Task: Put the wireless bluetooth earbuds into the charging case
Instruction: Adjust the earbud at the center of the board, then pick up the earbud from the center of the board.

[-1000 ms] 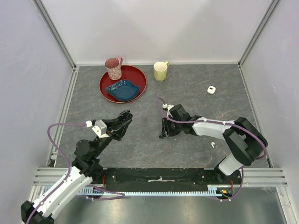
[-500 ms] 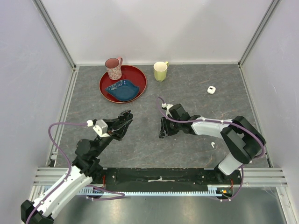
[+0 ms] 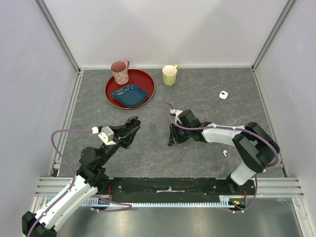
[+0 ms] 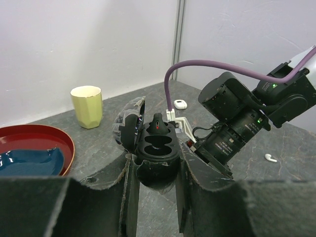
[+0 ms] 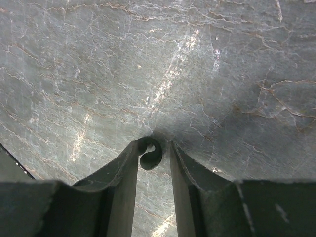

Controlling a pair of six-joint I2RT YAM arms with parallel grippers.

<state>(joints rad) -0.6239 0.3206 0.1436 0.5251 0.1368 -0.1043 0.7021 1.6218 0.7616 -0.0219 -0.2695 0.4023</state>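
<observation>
My left gripper [image 4: 155, 173] is shut on a black charging case [image 4: 157, 148], held above the table left of centre [image 3: 131, 123]. Its lid stands open, one socket is empty and a dark earbud with a red mark sits in the other. My right gripper [image 5: 153, 144] points down at the table [image 3: 171, 141], open around a small dark curved earbud [image 5: 150, 157]. That earbud touches the left finger, with a gap to the right one. A white earbud [image 3: 225, 153] lies near the right arm's elbow. A small white case [image 3: 223, 95] lies at the far right.
At the back left a red tray [image 3: 145, 79] holds a blue dish [image 3: 129, 95] and a pink mug [image 3: 119, 72]. A yellow mug [image 3: 170, 75] stands beside it. Walls close the table in on three sides.
The right gripper's fingers have drawn closer together around the dark earbud, and the arm has shifted slightly left. The left arm and the case have not moved.
</observation>
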